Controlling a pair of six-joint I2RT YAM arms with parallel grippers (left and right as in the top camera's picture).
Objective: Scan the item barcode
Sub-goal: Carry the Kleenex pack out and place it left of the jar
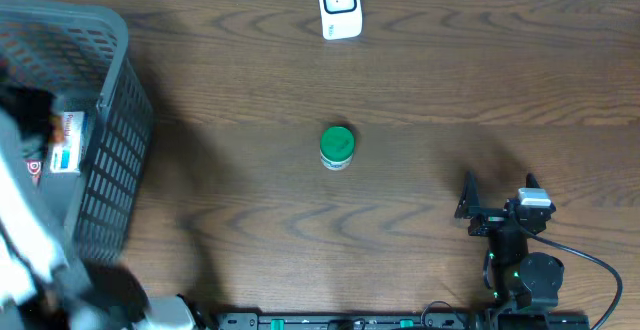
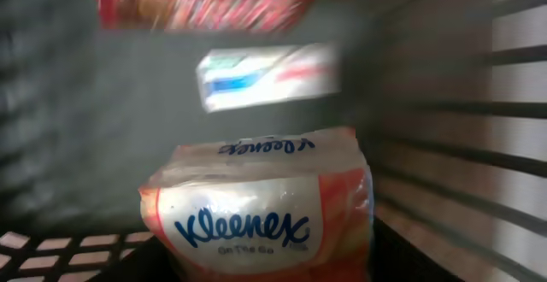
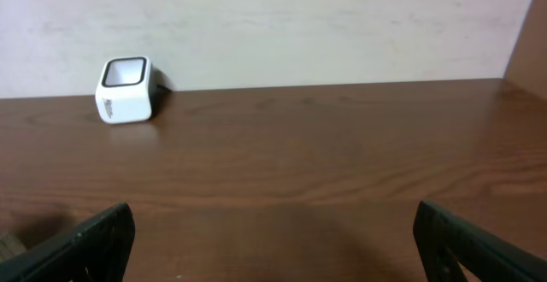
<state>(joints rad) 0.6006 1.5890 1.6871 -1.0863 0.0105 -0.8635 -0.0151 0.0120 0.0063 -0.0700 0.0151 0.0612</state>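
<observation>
Overhead, even and fairly bright light falls on the bench [image 1: 400, 90], with the wood grain sharp. The basket [image 1: 110, 140] throws a broad soft shadow to its right, and the left arm [image 1: 30, 250] is blurred to a pale streak at the lower left. The left wrist view is dim and smeared: only the pack [image 2: 256, 222] reads clearly, the box [image 2: 269, 77] behind it is soft, and daylight glows through the slots at right. The right wrist view is softly lit, with a mild sheen on the wood. The scanner [image 3: 126, 89] casts a small shadow to its right. The right hand [image 3: 273, 209] shows dark, unfocused fingers [image 3: 94, 243] in the lower corners.
</observation>
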